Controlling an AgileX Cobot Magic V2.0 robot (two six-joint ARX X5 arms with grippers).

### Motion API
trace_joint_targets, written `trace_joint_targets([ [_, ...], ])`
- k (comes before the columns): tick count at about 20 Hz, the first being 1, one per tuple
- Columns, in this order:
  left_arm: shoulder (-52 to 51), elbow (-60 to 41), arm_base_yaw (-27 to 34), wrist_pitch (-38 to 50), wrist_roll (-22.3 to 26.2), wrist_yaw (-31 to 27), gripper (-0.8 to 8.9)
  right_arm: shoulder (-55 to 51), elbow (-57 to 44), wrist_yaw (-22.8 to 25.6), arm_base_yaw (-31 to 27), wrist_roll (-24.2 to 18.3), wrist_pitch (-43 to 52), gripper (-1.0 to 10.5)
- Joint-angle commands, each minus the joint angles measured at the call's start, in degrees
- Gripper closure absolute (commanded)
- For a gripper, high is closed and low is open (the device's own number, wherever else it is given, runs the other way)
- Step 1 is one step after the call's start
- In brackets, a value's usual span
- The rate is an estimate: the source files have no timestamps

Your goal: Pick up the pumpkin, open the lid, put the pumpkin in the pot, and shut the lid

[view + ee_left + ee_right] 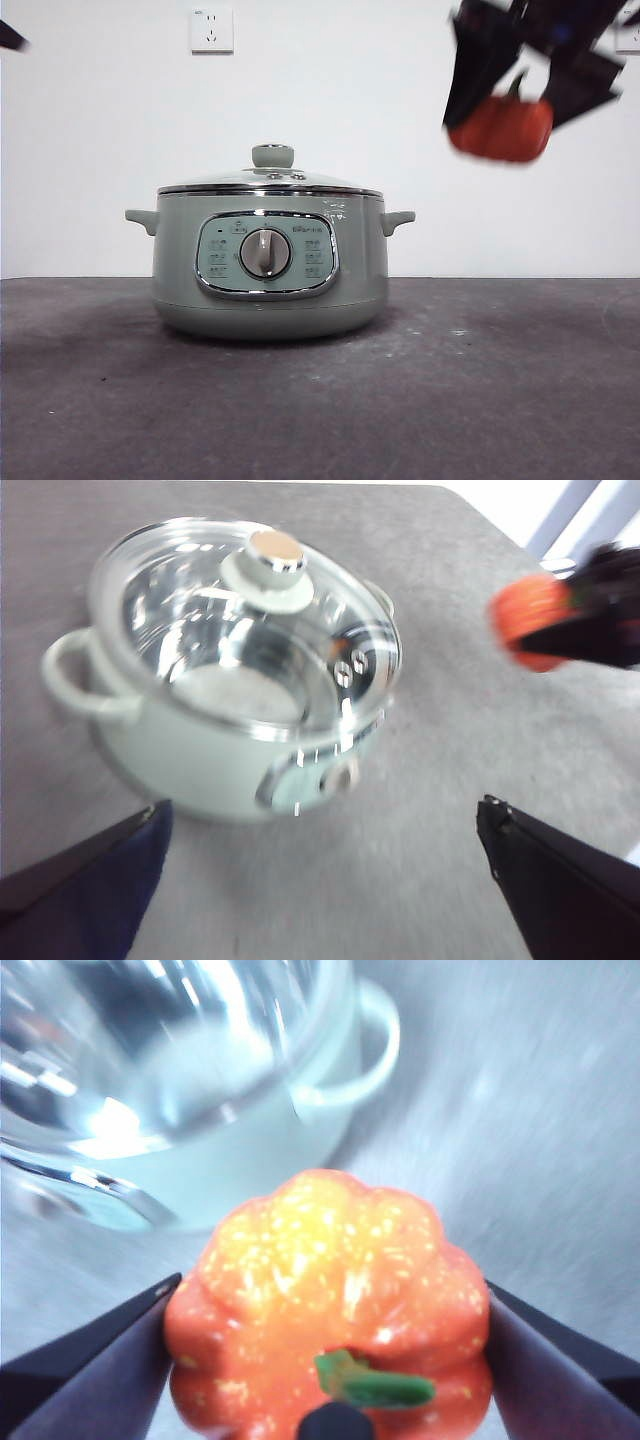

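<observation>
Both tools aloft: right tool (pixel 520 95) clamps the pumpkin (pixel 502 128) beside the lidded pot (pixel 268 265); left tool (pixel 320 865) gapes empty.

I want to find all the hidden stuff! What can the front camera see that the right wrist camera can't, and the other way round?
Only the front view shows the pot's dial, the lid's knob and a wall socket.

Only the right wrist view shows the pumpkin's top close up, with its green stem between the right hand's jaws.

Both show the pumpkin held in the air, the pot with its lid on, and the grey table.
</observation>
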Motion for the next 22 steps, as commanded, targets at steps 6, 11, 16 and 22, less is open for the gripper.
trace_joint_targets([
  [6,20.7,12.17,-9.25,8.48,-0.83,-7.21,0.55,-12.0,-0.02,-0.24,0.15,1.14,-7.41,9.6],
  [11,35.15,23.56,-13.03,10.14,1.53,-10.51,0.55,-14.36,-0.02,-4.7,0.15,1.64,-10.27,9.6],
  [16,45.38,31.41,-14.95,11.06,2.1,-13.57,0.55,-14.62,-0.02,-4.72,1.18,1.64,-12.52,9.6],
  [22,51.39,32.81,-15.72,15.17,2.14,-14.62,0.55,-14.62,-0.02,-4.68,2.78,2.12,-12.63,9.6],
])
